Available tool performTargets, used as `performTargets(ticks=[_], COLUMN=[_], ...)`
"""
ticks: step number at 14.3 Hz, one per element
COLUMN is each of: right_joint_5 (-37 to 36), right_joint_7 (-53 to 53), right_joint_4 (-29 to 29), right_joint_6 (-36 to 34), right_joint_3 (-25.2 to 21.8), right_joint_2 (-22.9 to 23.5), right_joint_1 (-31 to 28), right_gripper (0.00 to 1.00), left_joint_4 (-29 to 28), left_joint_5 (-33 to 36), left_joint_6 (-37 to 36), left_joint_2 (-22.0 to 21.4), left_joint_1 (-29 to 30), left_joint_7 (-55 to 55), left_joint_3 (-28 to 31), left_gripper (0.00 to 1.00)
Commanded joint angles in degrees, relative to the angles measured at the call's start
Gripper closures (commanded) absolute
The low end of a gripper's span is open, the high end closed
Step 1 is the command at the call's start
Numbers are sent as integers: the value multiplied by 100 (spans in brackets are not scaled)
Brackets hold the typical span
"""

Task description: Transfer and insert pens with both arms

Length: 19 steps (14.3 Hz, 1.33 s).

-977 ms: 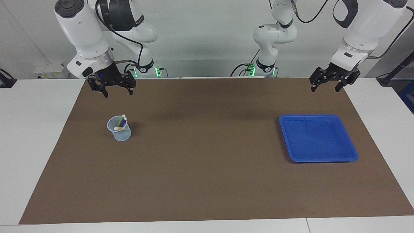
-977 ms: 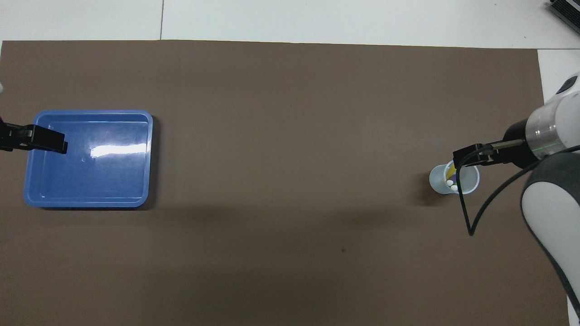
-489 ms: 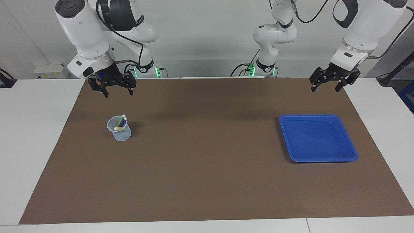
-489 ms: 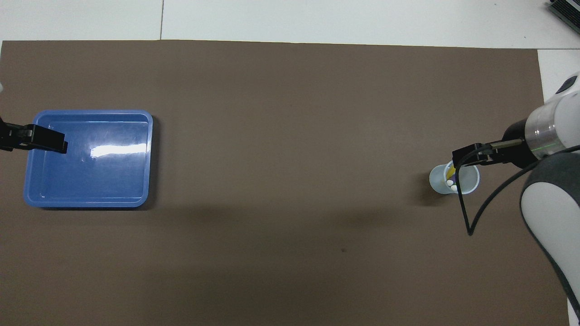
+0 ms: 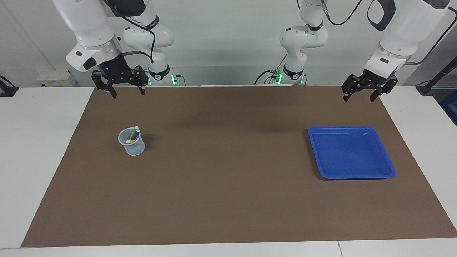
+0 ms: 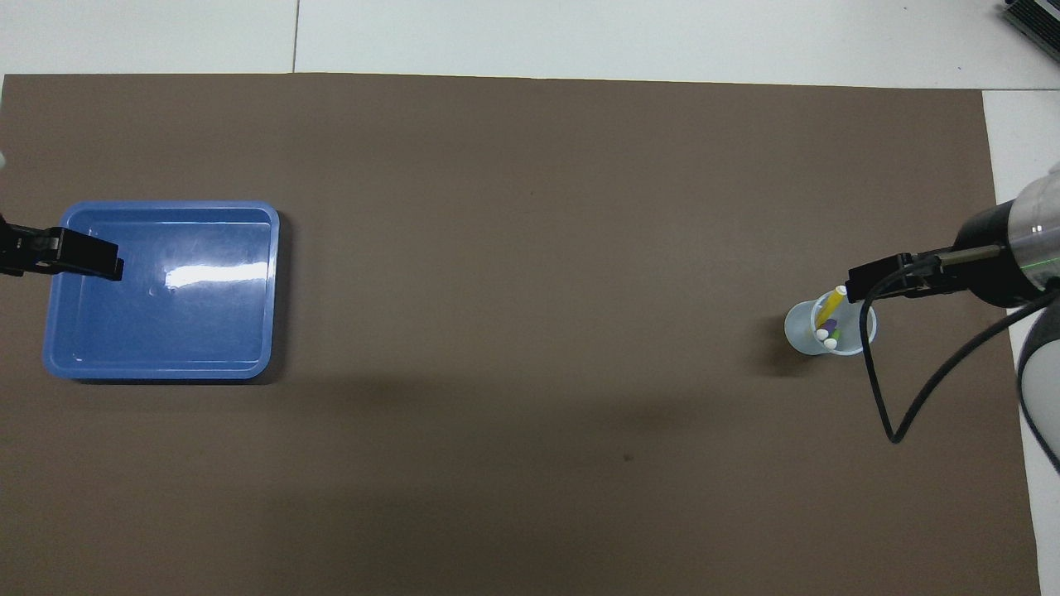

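Note:
Three pens stand in a clear plastic cup [image 5: 132, 145] on the brown mat toward the right arm's end: a light green pen [image 5: 134, 132], a purple pen [image 5: 136, 136] and a yellow pen [image 5: 130, 141]. From overhead the same cup [image 6: 802, 329] shows the yellow pen [image 6: 830, 308] leaning against its rim. My right gripper [image 5: 128, 94] hangs open and high in the air, over the mat just beside the cup, holding nothing. My left gripper [image 5: 359, 98] waits open in the air by the blue tray [image 5: 351, 176], one finger [image 6: 91, 258] overlapping the tray's edge from overhead.
The blue tray [image 6: 166, 372] lies toward the left arm's end of the mat [image 5: 228, 185]. Two smaller white arms with green lights [image 5: 157, 67] [image 5: 296, 64] stand at the robots' edge of the table. White tabletop [image 5: 35, 142] surrounds the mat.
The right gripper has risen and drawn away from above the cup toward its own end of the table, uncovering the pens from overhead. The left arm has not moved.

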Motion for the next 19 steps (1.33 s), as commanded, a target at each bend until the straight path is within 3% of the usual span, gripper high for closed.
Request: performTargets(ticks=[1, 5, 19], right_joint_5=[134, 125, 142], right_joint_7=[152, 170, 178], right_joint_4=[184, 526, 465], right_joint_6=[-196, -433, -425], right_joint_3=[-53, -326, -361], right_joint_2=[155, 243, 226], right_joint_1=[-82, -82, -74], right_gripper=[0, 0, 0], left_joint_4=[98, 98, 107], left_joint_5=[9, 9, -8], left_joint_6=[-12, -12, -4], left_joint_2=[41, 41, 50], left_joint_1=[66, 66, 66], left_joint_7=[-60, -60, -60], left_joint_3=[-51, -42, -51], left_gripper=[0, 0, 0])
